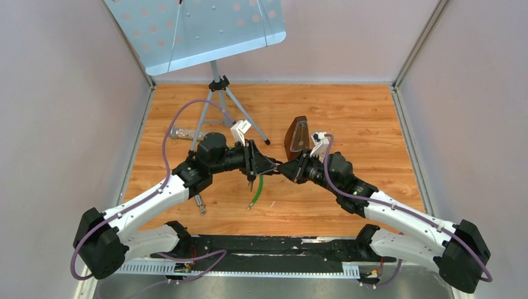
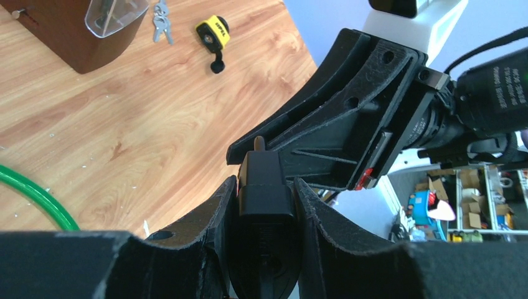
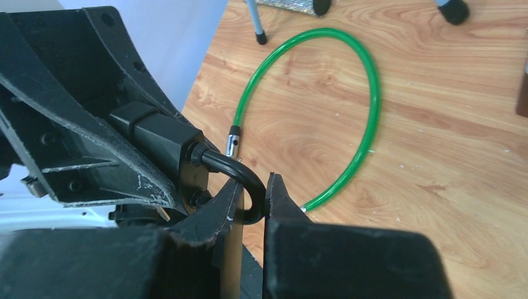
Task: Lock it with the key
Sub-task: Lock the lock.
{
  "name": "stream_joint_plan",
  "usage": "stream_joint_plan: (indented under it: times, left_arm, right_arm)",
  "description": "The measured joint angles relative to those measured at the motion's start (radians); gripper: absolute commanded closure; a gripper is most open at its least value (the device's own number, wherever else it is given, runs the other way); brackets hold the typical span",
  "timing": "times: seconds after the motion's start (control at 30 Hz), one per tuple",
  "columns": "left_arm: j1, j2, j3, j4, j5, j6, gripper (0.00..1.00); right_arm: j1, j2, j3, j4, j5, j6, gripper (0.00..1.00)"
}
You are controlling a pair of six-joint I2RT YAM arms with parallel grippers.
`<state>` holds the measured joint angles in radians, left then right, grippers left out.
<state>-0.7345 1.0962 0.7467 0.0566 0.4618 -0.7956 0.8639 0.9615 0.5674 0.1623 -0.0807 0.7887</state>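
Lock [image 2: 266, 202] gripped by left tool [image 2: 264, 182]; right tool [image 3: 254, 185] seemingly pinching it.

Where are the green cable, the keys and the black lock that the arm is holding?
green cable [image 3: 375, 99]: right wrist view, right side of its loop.
keys [image 2: 162, 28]: left wrist view, on the blades.
black lock [image 2: 266, 196]: left wrist view, middle of its body.

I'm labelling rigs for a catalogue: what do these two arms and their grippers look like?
Left arm and right arm: white links between bulky black joints, a purple cable looping along each. Left gripper and right gripper: matte black, ribbed, two wedge-shaped fingers, edges scuffed.
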Motion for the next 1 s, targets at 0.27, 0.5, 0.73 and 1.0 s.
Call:
stream_joint_plan:
  times: [0.27, 0.5, 0.73, 1.0]
  left_arm:
    - [-0.074, 0.076, -0.012, 0.046, -0.114, 0.009, 1.00]
    - [-0.116, 0.108, -0.040, 0.047, -0.124, -0.006, 1.00]
    - [-0.119, -0.039, -0.041, 0.035, -0.099, -0.006, 1.00]
    - [-0.053, -0.114, -0.033, 0.137, 0.062, -0.082, 1.00]
  right_arm:
    - [0.014, -0.008, -0.034, -0.058, 0.096, -0.039, 1.00]
    - [0.045, -0.023, -0.043, -0.192, 0.114, -0.047, 1.00]
    - [0.088, -0.175, -0.043, -0.187, 0.143, -0.050, 1.00]
    - [0.076, -0.316, -0.043, -0.125, 0.089, 0.009, 0.94]
